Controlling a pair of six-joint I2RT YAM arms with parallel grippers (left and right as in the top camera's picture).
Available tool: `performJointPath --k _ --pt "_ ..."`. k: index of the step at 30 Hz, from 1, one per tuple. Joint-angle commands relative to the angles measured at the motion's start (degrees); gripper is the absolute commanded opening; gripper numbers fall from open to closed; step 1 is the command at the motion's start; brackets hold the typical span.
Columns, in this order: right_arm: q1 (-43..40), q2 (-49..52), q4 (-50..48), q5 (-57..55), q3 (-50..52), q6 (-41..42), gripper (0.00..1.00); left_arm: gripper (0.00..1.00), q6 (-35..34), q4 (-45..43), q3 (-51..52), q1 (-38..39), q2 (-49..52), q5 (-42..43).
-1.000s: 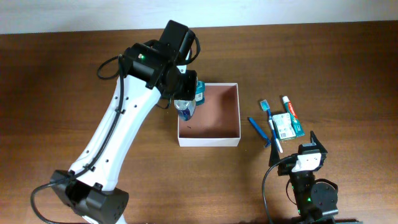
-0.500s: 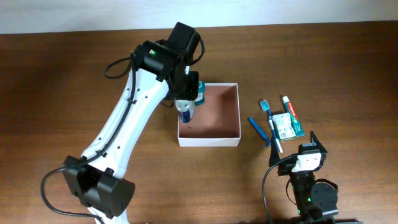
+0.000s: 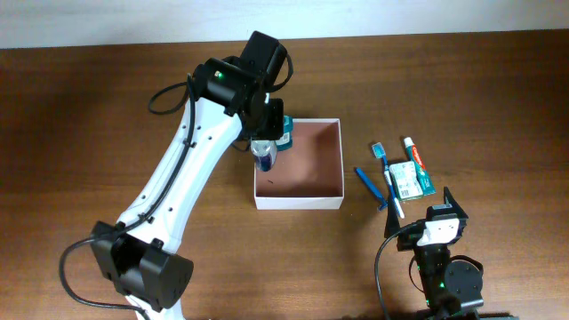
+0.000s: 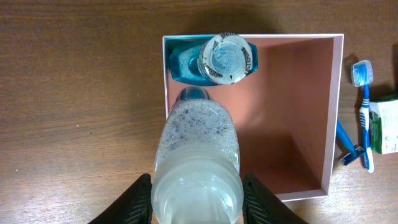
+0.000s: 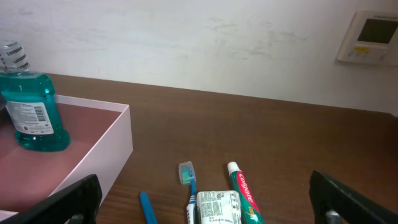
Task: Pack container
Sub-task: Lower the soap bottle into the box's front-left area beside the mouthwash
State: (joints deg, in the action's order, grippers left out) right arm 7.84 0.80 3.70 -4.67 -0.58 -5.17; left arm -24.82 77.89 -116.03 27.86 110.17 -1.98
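Observation:
The container is a square, shallow white-walled box with a reddish-brown inside; it also shows in the left wrist view and right wrist view. A teal mouthwash bottle stands upright in its far left corner. My left gripper is shut on a clear bottle of pale foamy liquid with a white cap, held over the box's left wall. My right gripper is open and empty, low near the front edge, right of the box.
Right of the box lie a blue razor, a blue toothbrush, a white-green soap pack and a toothpaste tube. They show in the right wrist view too: toothbrush, toothpaste. A wall stands behind the table.
My left arm has come down slightly with the clear bottle, keeping it over the box's left wall. The right arm has not moved.

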Motion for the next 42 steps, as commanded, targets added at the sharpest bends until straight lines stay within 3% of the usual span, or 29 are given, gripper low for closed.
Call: performJointPath --k 1,42 --pt "-0.5 -0.5 0.4 -0.5 0.3 -0.4 0.98 0.28 -1.5 -0.8 0.9 0.3 -0.1 -0.8" --pt "-0.5 -0.5 0.5 -0.5 0.3 -0.4 0.98 0.29 -2.6 -5.5 6.5 0.3 2.8 -1.2"
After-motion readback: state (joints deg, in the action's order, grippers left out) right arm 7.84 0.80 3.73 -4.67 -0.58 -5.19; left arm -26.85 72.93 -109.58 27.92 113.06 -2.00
